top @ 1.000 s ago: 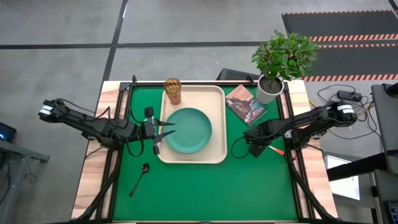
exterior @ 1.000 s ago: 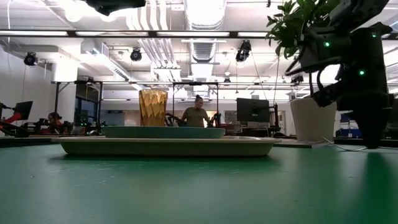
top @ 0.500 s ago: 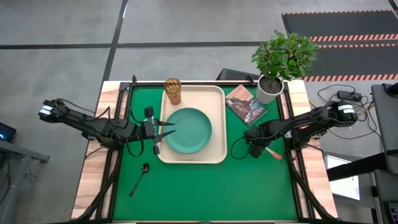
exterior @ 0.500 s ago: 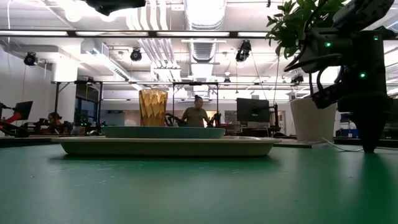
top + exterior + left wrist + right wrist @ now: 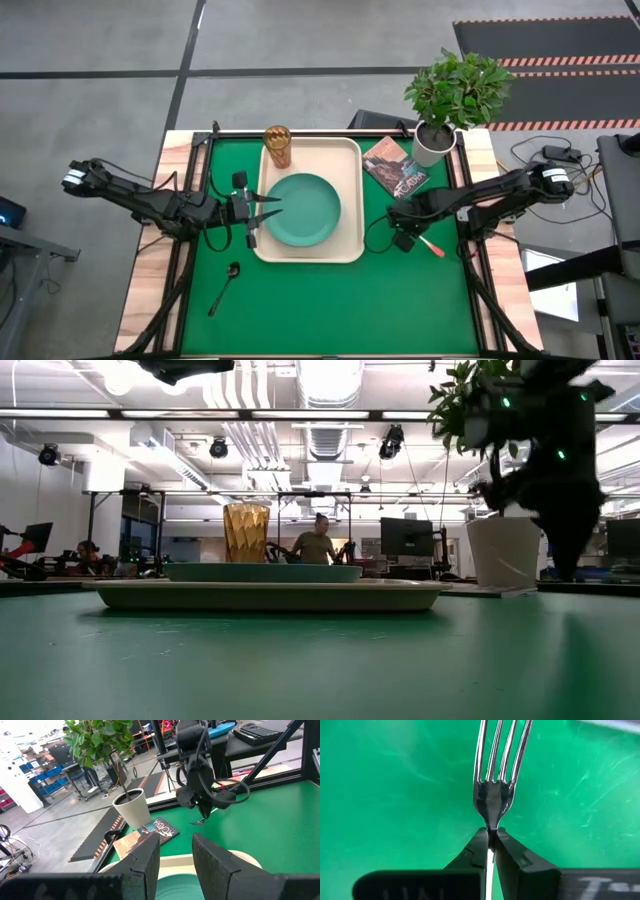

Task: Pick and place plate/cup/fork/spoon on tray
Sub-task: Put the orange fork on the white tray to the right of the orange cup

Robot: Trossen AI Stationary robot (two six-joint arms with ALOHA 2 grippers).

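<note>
Right gripper (image 5: 491, 842) jaws pinched on fork (image 5: 496, 780) neck, tines forward, near bench right edge, for carry to tray (image 5: 350, 160). Left gripper (image 5: 268, 206) jaws apart over tray's left rim. Plate (image 5: 302, 209), cup (image 5: 277, 146) on tray; spoon (image 5: 225, 286) near bench front-left corner

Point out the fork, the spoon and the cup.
fork (image 5: 493, 795): right wrist view, neck below the tines.
spoon (image 5: 225, 287): high view, mid-handle.
cup (image 5: 278, 146): high view, side wall.
</note>
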